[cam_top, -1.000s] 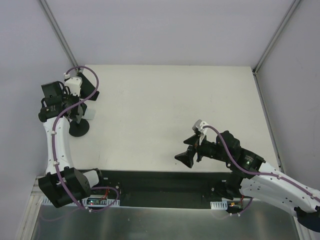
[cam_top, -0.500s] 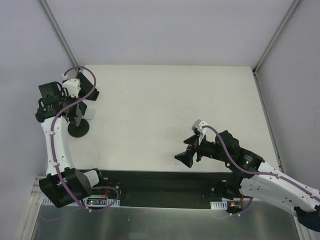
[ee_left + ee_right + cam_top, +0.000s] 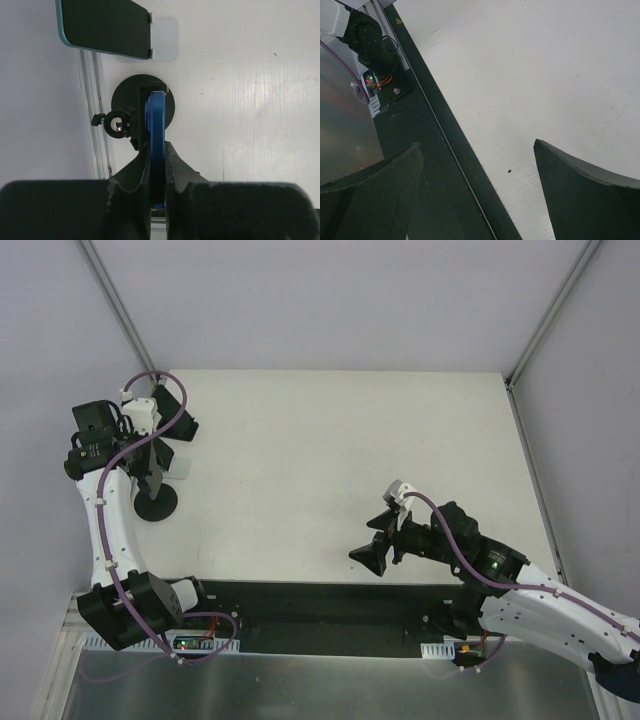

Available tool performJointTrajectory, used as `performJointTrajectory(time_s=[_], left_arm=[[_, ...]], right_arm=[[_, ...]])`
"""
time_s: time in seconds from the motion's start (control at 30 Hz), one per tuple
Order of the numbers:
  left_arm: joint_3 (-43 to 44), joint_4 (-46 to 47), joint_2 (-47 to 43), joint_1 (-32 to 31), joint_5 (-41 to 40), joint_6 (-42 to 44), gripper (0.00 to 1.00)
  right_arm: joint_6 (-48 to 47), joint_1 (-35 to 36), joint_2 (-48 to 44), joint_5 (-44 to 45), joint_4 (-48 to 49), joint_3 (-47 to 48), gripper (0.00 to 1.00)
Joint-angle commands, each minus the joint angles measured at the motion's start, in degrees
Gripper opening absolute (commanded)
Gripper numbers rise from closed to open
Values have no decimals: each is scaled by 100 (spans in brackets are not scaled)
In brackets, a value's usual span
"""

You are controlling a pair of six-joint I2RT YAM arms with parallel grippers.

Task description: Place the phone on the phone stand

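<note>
A dark-screened slab with a teal rim lies at the far left of the table beyond the phone stand. The phone stand has a black round base (image 3: pixel 153 503) and a black holder, with a small knob beside it; the phone is the thin blue thing (image 3: pixel 155 115) that I see edge-on in the left wrist view. My left gripper (image 3: pixel 157 150) is shut on the near end of the blue phone, above the base. My right gripper (image 3: pixel 378 548) hangs open over the table's near edge, with nothing between its fingers (image 3: pixel 560 185).
A small white plate (image 3: pixel 166 40) with two lips touches the slab's right end; it also shows as a white plate (image 3: pixel 178 470) in the top view. A metal rail (image 3: pixel 90 100) and a wall run close on the left. A black strip (image 3: pixel 435 165) borders the near edge.
My left arm has shifted a little to the left and towards the near edge, and the stand's black base has moved with it. The right arm has not moved.
</note>
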Motion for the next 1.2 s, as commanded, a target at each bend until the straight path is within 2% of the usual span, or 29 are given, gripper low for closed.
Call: performJointTrajectory(time_s=[0.0,0.27,0.3,0.4,0.5,0.6,0.73,0.83,0.9,0.93,1.1,1.17], left_arm=[[369,157,-60,84,199,66,0],[237,307,89,128,235,-57,0],[211,333,90,128,208,-91,13],[79,473,63,137,77,-215,33],[-9,570,11,145,-64,-294,43],[-106,650,-104,145,-134,-294,46],[-246,737,-270,145,-398,-329,59],[-334,790,-411,145,-591,-416,63],[-343,825,-525,145,-723,-530,95],[-335,843,-587,145,-724,-653,99],[-98,869,-1193,145,-619,-1409,99],[87,922,-1508,137,-137,-1997,99]], right_arm=[[-95,34,-84,57,213,14,93],[-95,51,-57,66,205,14,93],[-104,43,-57,84,196,14,93],[-104,42,-49,101,196,14,94],[-113,42,-49,75,196,14,94],[-113,51,-22,92,196,23,94],[-113,42,4,93,196,23,94],[-113,51,39,84,178,32,94],[-113,42,48,84,187,32,94],[-113,51,57,92,178,32,94],[-130,42,74,434,100,40,94],[-113,42,66,837,-110,75,95]])
